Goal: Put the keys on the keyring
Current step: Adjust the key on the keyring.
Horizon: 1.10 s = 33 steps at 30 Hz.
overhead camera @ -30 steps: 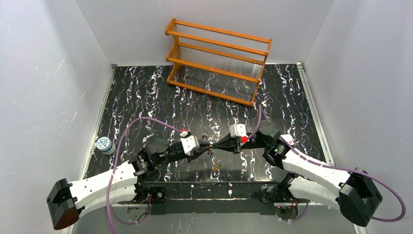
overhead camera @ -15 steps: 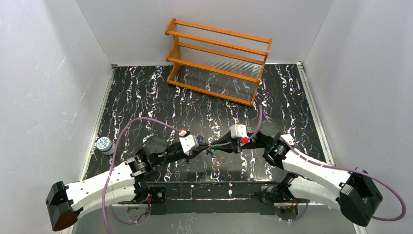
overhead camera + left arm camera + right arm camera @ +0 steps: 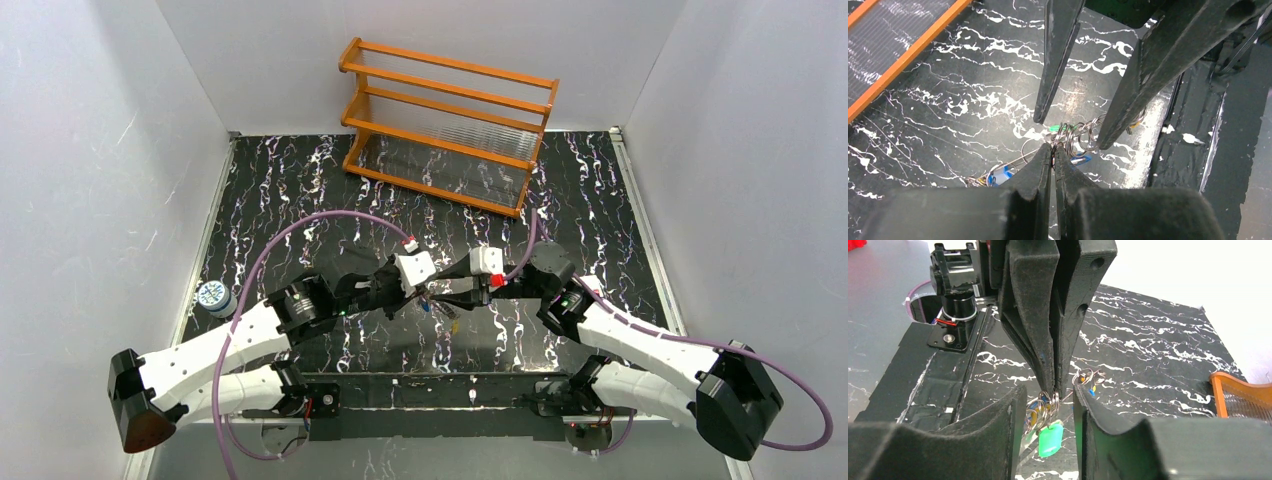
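My left gripper (image 3: pixel 424 294) is shut on thin wire of the keyring (image 3: pixel 1064 134) and holds it above the black marbled table. A green key (image 3: pixel 1049 439) and a yellow key (image 3: pixel 1035 416) hang from small rings at its tip (image 3: pixel 1053 389). A blue key (image 3: pixel 1081 159) shows under the rings in the left wrist view. My right gripper (image 3: pixel 452 290) is open, and its fingers (image 3: pixel 1050 75) straddle the hanging bunch without touching it. A second small bunch with a blue key (image 3: pixel 999 176) trails on the wire to one side.
An orange wooden rack (image 3: pixel 447 125) stands at the back of the table. A round blue-and-white patterned disc (image 3: pixel 213 297) sits at the left edge. The left arm's base (image 3: pixel 954 310) and the table's near edge are close behind the bunch.
My left gripper has turned almost in place, carrying the bunch with it. My right gripper's fingers have spread open around the bunch.
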Tool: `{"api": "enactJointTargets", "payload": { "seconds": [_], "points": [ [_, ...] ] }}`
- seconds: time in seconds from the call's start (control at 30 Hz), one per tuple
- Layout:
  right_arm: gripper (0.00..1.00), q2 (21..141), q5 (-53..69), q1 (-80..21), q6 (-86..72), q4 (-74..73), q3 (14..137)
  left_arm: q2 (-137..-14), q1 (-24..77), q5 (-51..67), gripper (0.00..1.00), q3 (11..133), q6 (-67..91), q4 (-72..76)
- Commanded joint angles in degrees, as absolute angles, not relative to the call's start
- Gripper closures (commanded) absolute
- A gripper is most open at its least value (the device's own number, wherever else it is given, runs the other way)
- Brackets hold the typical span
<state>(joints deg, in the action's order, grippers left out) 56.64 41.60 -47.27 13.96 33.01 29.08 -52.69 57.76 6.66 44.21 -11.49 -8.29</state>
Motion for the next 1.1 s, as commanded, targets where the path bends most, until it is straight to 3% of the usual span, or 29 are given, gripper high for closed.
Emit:
{"api": "enactJointTargets", "payload": {
  "seconds": [0.0, 0.13, 0.63, 0.83, 0.9, 1.07],
  "points": [
    [0.55, 58.47, 40.25, -47.19, 14.11, 34.81, 32.18, -54.78, 57.5, 5.59, 1.0, 49.81, -13.45, -16.38],
    [0.64, 59.82, 40.52, -47.2, 13.63, 35.85, 32.4, -55.44, 57.48, 6.25, 1.0, 50.7, -13.97, -16.96],
    [0.65, 63.62, 41.64, -47.2, 11.99, 36.75, 33.14, -53.93, 57.48, 8.94, 1.0, 49.01, -13.81, -14.32],
    [0.8, 64.25, 41.84, -47.18, 13.12, 35.1, 33.43, -53.29, 57.48, 9.01, 1.0, 48.32, -13.19, -13.61],
    [0.79, 64.17, 42.37, -47.19, 13.33, 34.69, 33.64, -53.26, 57.5, 8.87, 1.0, 48.25, -13.18, -13.56],
    [0.64, 62.83, 42.89, -47.2, 13.42, 34.81, 33.05, -53.17, 57.49, 8.79, 1.0, 48.0, -13.11, -13.36]
  ]
}}
